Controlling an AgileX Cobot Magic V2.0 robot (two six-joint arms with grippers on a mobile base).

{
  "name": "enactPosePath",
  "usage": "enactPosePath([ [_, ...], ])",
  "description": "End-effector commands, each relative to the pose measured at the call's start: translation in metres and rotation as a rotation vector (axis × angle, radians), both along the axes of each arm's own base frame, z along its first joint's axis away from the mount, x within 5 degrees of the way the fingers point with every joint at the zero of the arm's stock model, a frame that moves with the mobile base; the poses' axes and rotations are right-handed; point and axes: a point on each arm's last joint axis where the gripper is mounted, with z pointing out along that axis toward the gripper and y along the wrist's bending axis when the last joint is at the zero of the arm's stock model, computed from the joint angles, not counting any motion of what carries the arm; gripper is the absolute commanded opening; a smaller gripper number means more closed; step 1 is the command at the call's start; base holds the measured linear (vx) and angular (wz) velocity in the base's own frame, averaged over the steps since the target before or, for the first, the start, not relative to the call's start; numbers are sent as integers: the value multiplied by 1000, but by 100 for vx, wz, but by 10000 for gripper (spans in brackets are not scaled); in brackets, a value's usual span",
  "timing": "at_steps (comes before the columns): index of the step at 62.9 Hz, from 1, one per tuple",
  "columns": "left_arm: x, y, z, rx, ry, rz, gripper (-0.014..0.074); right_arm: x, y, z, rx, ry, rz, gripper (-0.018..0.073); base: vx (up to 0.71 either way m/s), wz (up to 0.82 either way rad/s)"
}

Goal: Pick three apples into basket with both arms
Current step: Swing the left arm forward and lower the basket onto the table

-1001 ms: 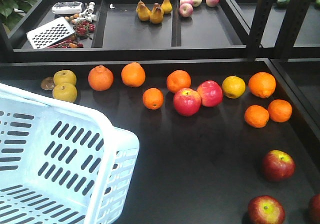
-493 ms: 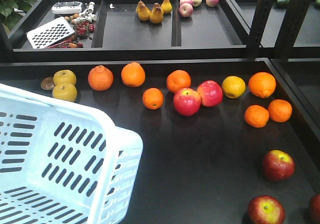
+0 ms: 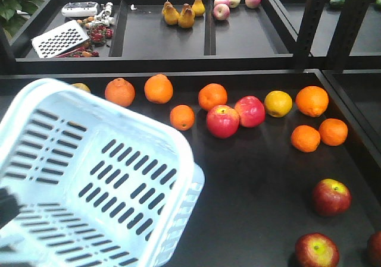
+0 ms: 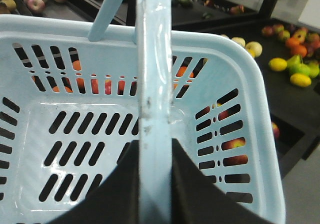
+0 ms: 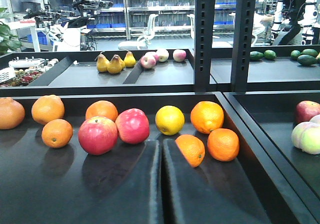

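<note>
Red apple [image 5: 98,135] sits upper left of my right claw [image 5: 161,145], narrow and empty; left claw [image 4: 154,151] grips the basket [image 4: 240,59] by its handle, so right should reach

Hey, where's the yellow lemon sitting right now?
In the front view the lemon sits right of centre, between a red apple on its left and an orange on its right.

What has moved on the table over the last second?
The basket, gripped by its handle in the left gripper, moved away from the camera and rightward, now hiding most of the yellow-green fruit at far left. Apples and oranges stayed put; none is in the basket.
</note>
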Motion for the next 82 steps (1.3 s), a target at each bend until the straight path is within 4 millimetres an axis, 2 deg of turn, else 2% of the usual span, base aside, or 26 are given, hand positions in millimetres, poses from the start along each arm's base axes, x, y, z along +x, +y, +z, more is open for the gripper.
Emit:
enactPosePath([
  [1, 32, -14, 26, 12, -47, -31, -8, -1, 1, 3, -15, -73, 13, -4, 0, 0],
  [14, 101, -51, 39, 153, 12, -203, -8, -1, 1, 3, -15, -73, 13, -4, 0, 0],
  [25, 163, -84, 37, 248, 68, -370, -8, -1, 1, 3, -15, -74, 13, -4, 0, 0],
  [36, 224, -115, 19, 306, 143, -548, -8, -1, 1, 3, -15, -74, 13, -4, 0, 0],
  [46, 267, -137, 6, 329, 175, -686, -8, -1, 1, 3, -15, -74, 13, -4, 0, 0],
  [53, 287, -148, 3, 336, 188, -777, -8, -1, 1, 3, -15, -74, 13, -4, 0, 0],
  [62, 306, -158, 6, 332, 142, -766, -8, -1, 1, 3, -15, -74, 13, -4, 0, 0],
  [71, 307, -165, 6, 335, 129, -777, -8, -1, 1, 3, -15, -73, 13, -4, 0, 0],
  [82, 307, -164, 2, 372, 134, -777, -8, -1, 1, 3, -15, -73, 13, -4, 0, 0],
])
